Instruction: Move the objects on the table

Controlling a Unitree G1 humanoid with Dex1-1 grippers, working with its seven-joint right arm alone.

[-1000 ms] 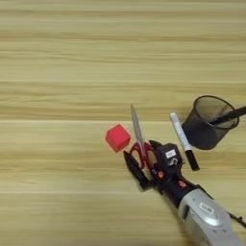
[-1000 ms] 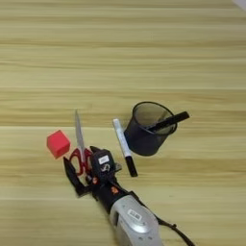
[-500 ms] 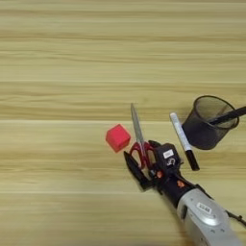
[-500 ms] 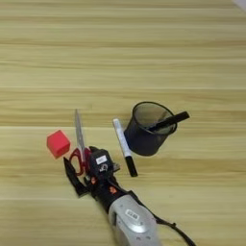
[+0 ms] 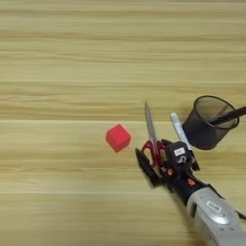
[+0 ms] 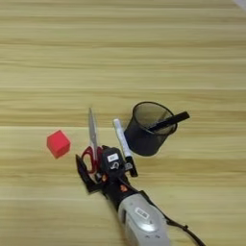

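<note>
Left eye view | end effector [image 5: 153, 161] hides scissors [image 5: 150, 127] handles | marker [image 5: 177, 128] cap hidden

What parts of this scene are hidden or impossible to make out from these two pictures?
- Scissors: the gripper covers part of the red handles in both eye views, so contact is unclear.
- Marker: its capped end lies behind the gripper body.
- Dark pen: its lower part is inside the mesh cup.
- Forearm: cut off by the bottom edge.
</note>
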